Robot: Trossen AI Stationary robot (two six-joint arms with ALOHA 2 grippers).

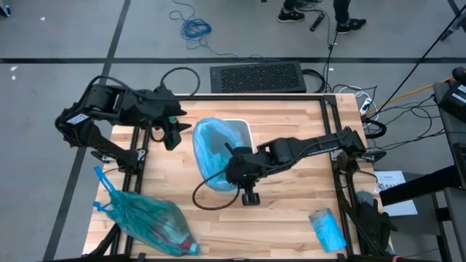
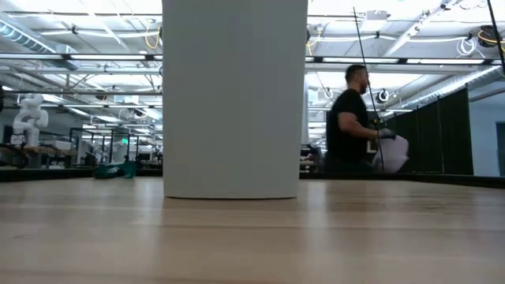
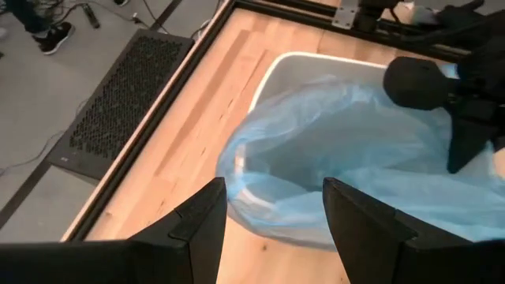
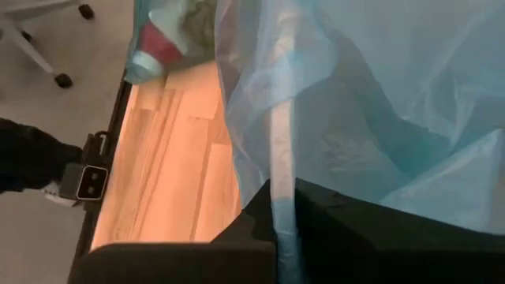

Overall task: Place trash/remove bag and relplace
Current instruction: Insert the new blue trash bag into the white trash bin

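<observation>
While draped half over the white bin at counter centre, blue liner bag pinched at its rim by right gripper, clenched. Left gripper released beside bin. Nearer the left front corner from the bin, tied green bag holding trash. At the right front corner, folded blue bag.

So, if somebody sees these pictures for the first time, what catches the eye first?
Probably the pale blue bag draped over the white bin at the table's centre, with the right end effector shut on its edge. Next, the tied teal bag of trash lying at the near left corner.
</observation>
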